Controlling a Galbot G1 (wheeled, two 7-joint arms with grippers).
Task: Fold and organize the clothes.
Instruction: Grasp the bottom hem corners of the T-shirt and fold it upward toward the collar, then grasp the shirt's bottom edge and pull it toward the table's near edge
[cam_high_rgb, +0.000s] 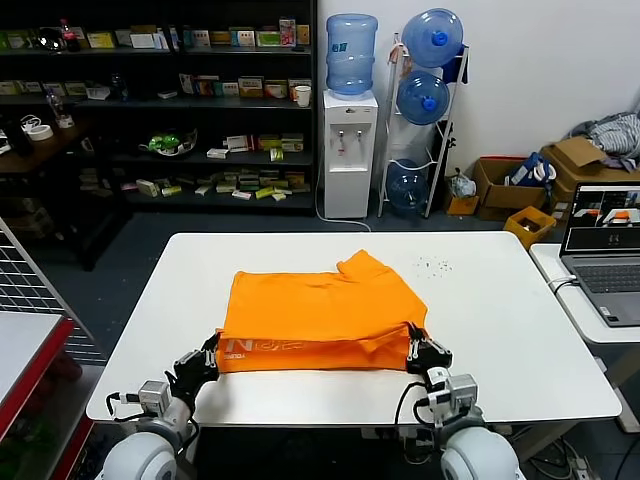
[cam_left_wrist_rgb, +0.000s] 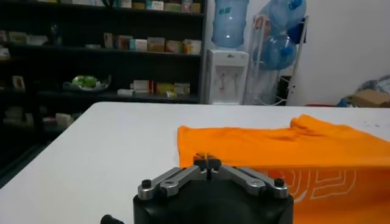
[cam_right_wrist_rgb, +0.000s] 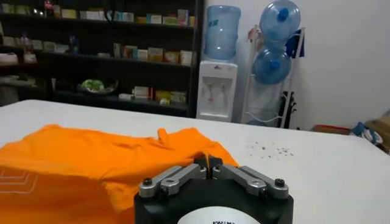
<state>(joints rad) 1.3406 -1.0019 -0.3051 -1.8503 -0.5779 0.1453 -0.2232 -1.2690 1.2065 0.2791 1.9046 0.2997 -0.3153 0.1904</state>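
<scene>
The bright orange cotton T-shirt (cam_high_rgb: 320, 318) lies folded on the white table (cam_high_rgb: 500, 330). The left gripper (cam_high_rgb: 212, 352) and the right gripper (cam_high_rgb: 418, 349) each pinch a near corner tightly. Its white letters are partly hidden under the fold.

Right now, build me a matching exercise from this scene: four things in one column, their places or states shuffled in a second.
1. bright orange cotton T-shirt
2. left end effector
3. open grey laptop
4. white water dispenser

a. shut on shirt's near left corner
b. on side table, right
c. folded on white table
d. standing beyond table

Pairs: 1-c, 2-a, 3-b, 4-d
</scene>
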